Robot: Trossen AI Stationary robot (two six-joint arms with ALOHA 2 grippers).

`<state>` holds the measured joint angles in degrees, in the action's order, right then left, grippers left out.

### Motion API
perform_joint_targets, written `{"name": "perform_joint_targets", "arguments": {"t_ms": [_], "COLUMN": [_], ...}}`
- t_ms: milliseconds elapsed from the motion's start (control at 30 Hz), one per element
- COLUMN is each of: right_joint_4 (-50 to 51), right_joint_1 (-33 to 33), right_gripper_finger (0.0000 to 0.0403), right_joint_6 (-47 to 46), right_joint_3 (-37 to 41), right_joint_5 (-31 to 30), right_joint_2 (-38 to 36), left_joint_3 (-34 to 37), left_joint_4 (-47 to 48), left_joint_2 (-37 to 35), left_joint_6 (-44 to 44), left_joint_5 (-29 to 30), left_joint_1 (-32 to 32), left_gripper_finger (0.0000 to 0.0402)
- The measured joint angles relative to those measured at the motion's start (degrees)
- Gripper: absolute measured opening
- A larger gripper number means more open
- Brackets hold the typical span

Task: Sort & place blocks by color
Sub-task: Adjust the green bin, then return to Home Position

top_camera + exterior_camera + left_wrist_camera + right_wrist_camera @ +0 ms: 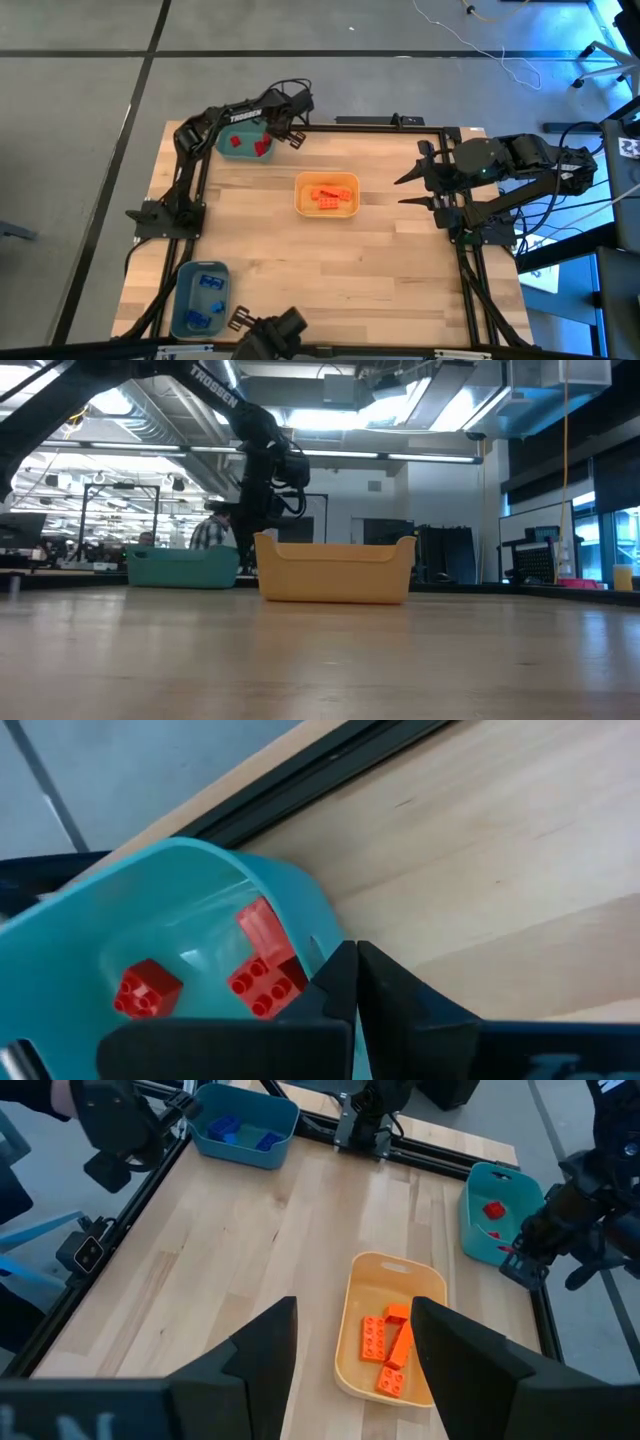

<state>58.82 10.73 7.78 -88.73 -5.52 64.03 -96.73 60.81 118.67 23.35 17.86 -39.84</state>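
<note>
Red blocks (262,147) lie in the teal bin (236,146) at the table's far left; the left wrist view shows three (265,975) on its floor. Orange blocks (328,196) lie in the yellow-orange bin (301,203) at mid-table, and several are visible in the right wrist view (388,1342). Blue blocks (205,300) sit in the blue bin (180,300) at the near left. My left gripper (352,970) is shut and empty by the teal bin's right end (293,137). My right gripper (408,189) waits open at the right edge (355,1345), facing the yellow-orange bin.
Bare wooden tabletop (330,270) spreads between the three bins. A black frame rail (370,124) runs along the far edge and down both sides. Both arm bases stand at the table's sides. In the low view the yellow-orange bin (335,570) stands in front of the teal bin (182,567).
</note>
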Motion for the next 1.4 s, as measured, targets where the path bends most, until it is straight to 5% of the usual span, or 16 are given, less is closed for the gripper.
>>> {"name": "perform_joint_targets", "arguments": {"t_ms": [433,767,900,1067,1400], "right_joint_4": [0.6,0.86,1.49,6.72,15.92], "right_joint_1": [0.01,0.0,0.01,0.01,0.01], "right_gripper_finger": [0.0198,0.0193,0.0142,0.0018,0.0002], "right_joint_6": [-0.05,-1.72,-1.7,-2.28,-14.33], "right_joint_3": [0.0,0.0,0.0,0.0,0.02], "right_joint_5": [0.11,0.04,-0.04,-0.88,-5.88], "right_joint_2": [0.0,0.0,-0.17,-0.47,-3.11], "left_joint_3": [0.02,0.02,0.02,-0.02,0.0], "left_joint_4": [2.0,0.84,0.88,1.89,8.77], "left_joint_2": [-3.91,-22.76,-32.01,-41.47,-52.89], "left_joint_6": [-5.6,-10.36,-11.83,-11.84,-7.21], "left_joint_5": [1.05,-6.0,-6.4,-3.95,6.67], "left_joint_1": [-0.81,6.7,12.69,21.14,36.28], "left_gripper_finger": [0.0,0.0,0.0,0.0,0.0]}}
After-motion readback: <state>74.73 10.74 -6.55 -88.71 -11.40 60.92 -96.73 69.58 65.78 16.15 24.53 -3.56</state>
